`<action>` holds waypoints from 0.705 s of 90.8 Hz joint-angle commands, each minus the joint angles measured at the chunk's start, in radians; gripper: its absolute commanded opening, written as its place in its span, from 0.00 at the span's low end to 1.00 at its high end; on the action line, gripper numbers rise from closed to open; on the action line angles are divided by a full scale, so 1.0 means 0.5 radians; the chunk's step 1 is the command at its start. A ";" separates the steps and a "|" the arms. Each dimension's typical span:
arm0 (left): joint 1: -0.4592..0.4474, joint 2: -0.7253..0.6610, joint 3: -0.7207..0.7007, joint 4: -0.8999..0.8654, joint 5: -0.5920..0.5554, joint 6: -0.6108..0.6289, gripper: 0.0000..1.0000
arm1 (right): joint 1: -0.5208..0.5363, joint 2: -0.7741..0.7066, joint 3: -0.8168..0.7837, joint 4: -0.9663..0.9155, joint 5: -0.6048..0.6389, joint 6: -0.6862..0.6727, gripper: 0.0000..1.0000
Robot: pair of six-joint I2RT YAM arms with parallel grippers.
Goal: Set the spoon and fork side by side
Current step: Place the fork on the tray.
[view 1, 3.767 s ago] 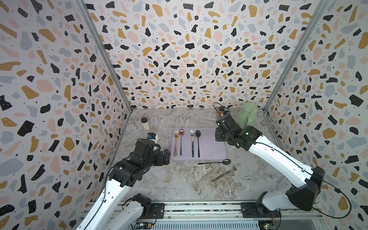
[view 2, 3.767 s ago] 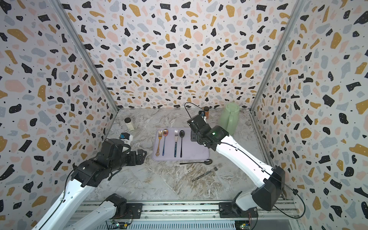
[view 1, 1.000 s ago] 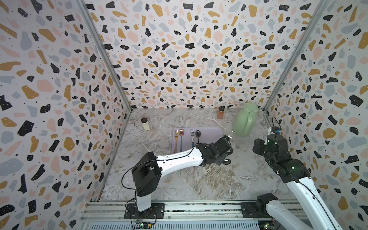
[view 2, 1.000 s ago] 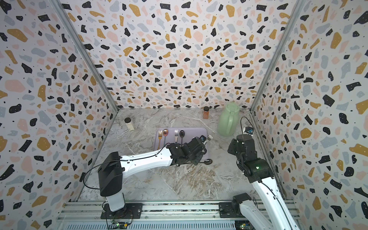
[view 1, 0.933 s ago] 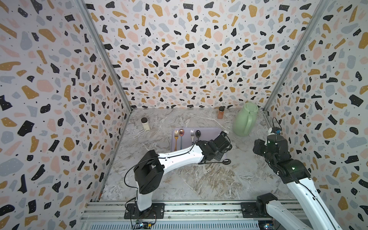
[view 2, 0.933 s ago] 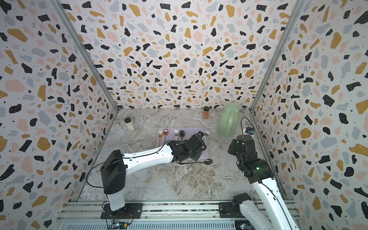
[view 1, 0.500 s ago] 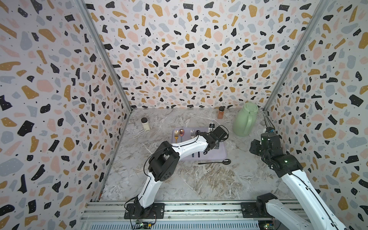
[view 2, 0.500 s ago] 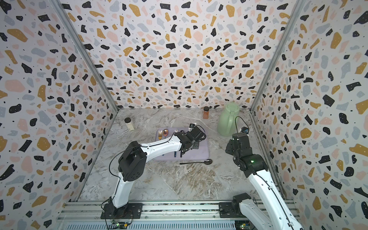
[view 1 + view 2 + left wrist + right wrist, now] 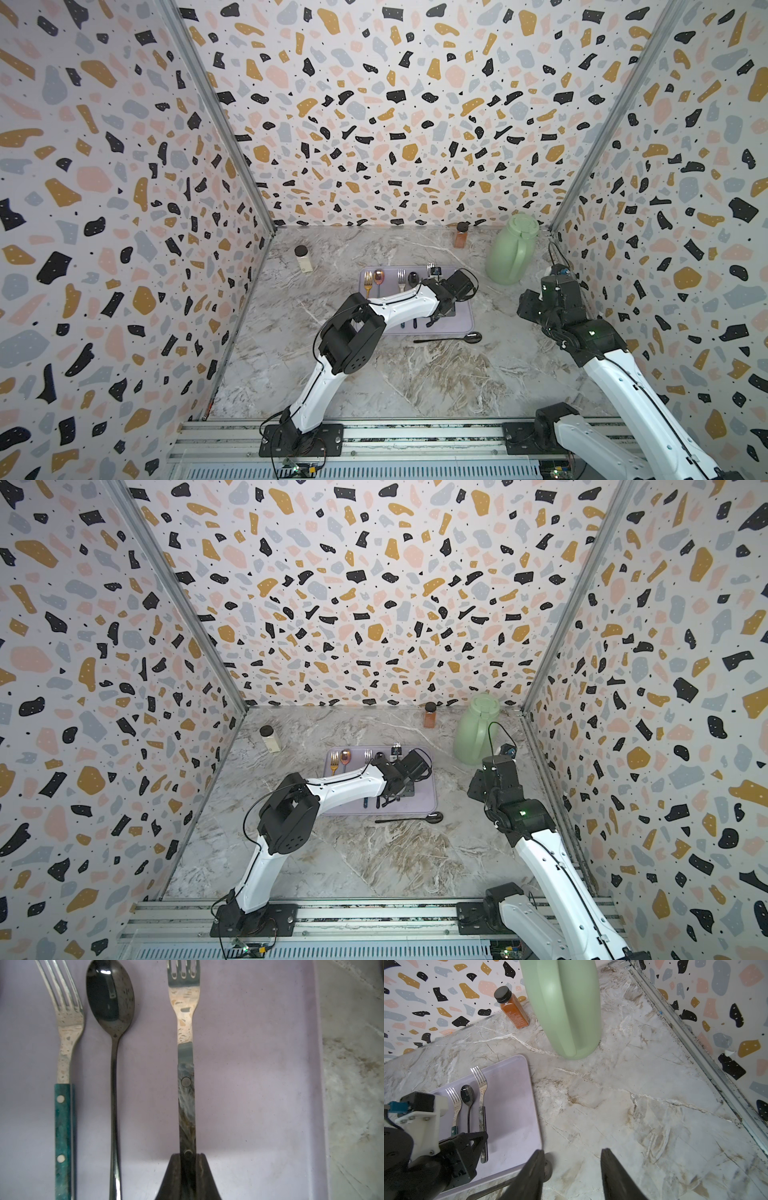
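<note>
Both top views: spoon (image 9: 473, 337) on table just outside tray (image 9: 464, 322). Left wrist: left gripper (image 9: 188, 1157) clamped on fork (image 9: 185, 1022) handle, fork on tray; release level, leave room alongside. Right wrist: right gripper (image 9: 573, 1153) apart near spoon.

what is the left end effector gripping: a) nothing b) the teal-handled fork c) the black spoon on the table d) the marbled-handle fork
d: the left wrist view shows the left end effector closed on the handle end of the marbled-handle fork.
</note>
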 commanded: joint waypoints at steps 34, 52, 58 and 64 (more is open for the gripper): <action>0.011 0.113 0.116 -0.054 0.076 0.025 0.00 | -0.007 0.001 -0.006 0.029 -0.009 0.022 0.49; 0.009 0.080 0.134 -0.060 0.151 0.147 0.28 | -0.007 0.000 -0.005 0.029 -0.021 0.016 0.48; 0.000 0.025 0.115 -0.068 0.153 0.182 0.32 | -0.007 -0.006 -0.004 0.029 -0.030 0.020 0.48; -0.014 -0.060 0.085 -0.089 0.121 0.217 0.37 | -0.007 -0.010 -0.002 0.030 -0.039 0.025 0.48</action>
